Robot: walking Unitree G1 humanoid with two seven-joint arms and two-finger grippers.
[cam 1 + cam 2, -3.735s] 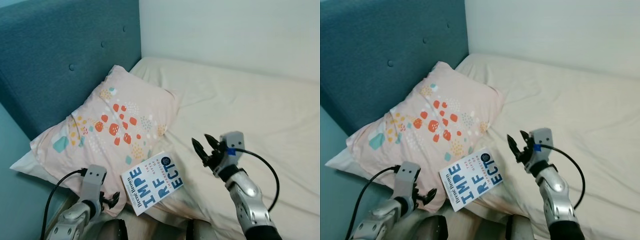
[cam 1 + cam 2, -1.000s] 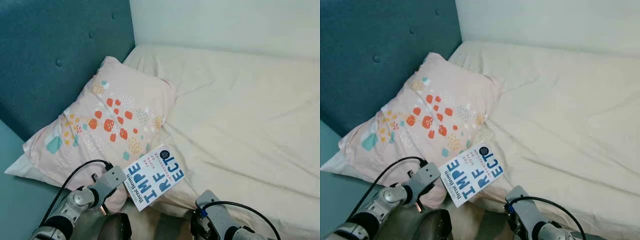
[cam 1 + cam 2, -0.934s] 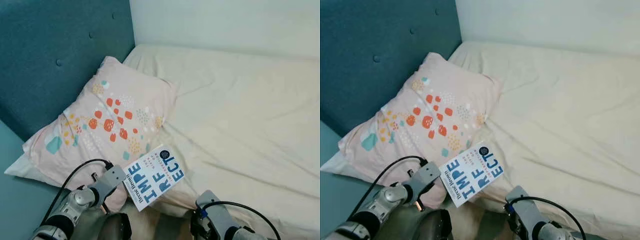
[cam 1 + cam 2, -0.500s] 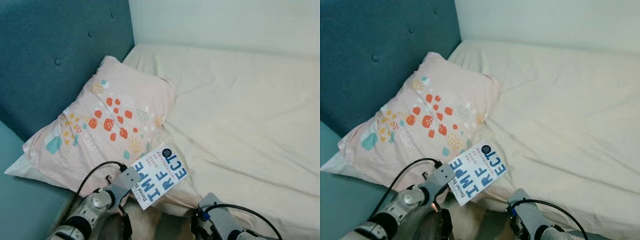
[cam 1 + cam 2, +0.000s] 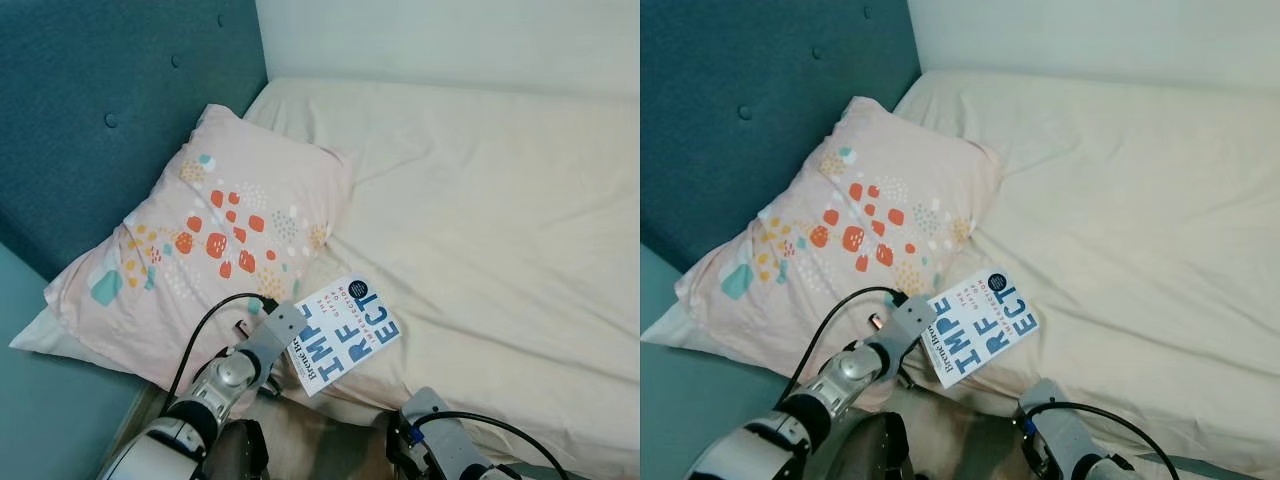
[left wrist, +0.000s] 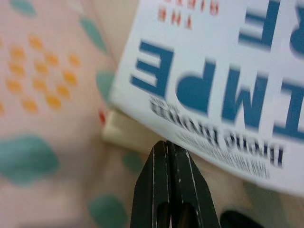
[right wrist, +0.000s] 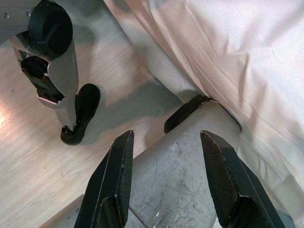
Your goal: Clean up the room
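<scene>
Left gripper (image 6: 167,145) clenched, its two black fingers pressed flat together with no gap, tips right at the near edge of the white paperback book with blue block lettering (image 5: 345,332). Nothing sits between the fingers; whether the tips actually touch the book edge can't be told. In the head views the left arm reaches in from the near left, its silver wrist block overlapping the book's near-left corner, black cable looping behind it.

The book lies face up on the cream bedsheet (image 5: 500,220), near the bed's near edge, just right of the pale pink pillow with orange and teal spots (image 5: 210,240); its left corner rests against or on the pillow's near corner. The pillow leans on the teal button-tufted headboard (image 5: 110,110) at far left.

Right gripper (image 7: 166,180) released, fingers wide apart, holding nothing, low at the near right below the mattress edge. The head views catch just its silver wrist and cable (image 5: 1065,435).

The left wrist view gives the book's print upside down and blurred, plus a cream page-block edge under the cover and the spotted pillow fabric beside it. The right wrist view gives wood-look floor (image 7: 33,166), the robot's own foot (image 7: 78,114), a grey leg of its base and hanging sheet.
</scene>
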